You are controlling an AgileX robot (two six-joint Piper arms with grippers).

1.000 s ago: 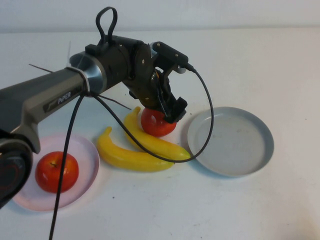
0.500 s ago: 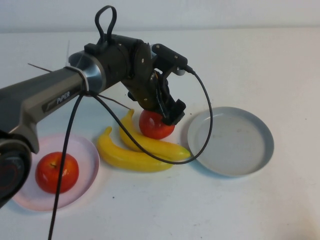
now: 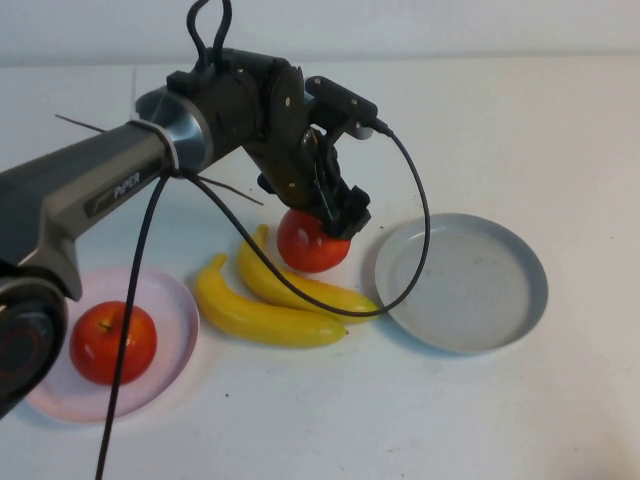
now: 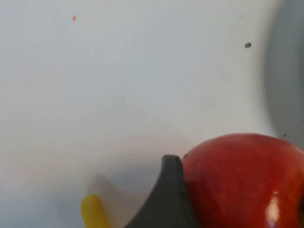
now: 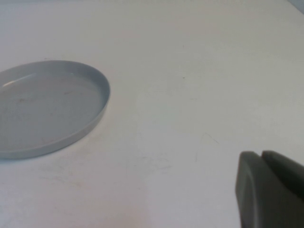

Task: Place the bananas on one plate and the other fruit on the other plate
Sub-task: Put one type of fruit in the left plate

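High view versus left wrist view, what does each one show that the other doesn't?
Only the high view shows the pink plate holding one apple, both whole bananas, the left arm, and the left gripper shut on the second apple from above. The right gripper is out of the high view; the right wrist view shows it over bare table near the grey plate.

Only the left wrist view shows one finger pressed against that apple up close.

Both show that apple, a banana tip and the grey plate's edge.

Two yellow bananas [image 3: 270,300]. Two shiny red apples: one [image 3: 312,242] under the black left gripper [image 3: 335,215], one [image 3: 112,343] on the pale pink plate [image 3: 175,300]. The grey-blue plate [image 3: 500,290] maybe has dark specks. White table [image 3: 520,130].
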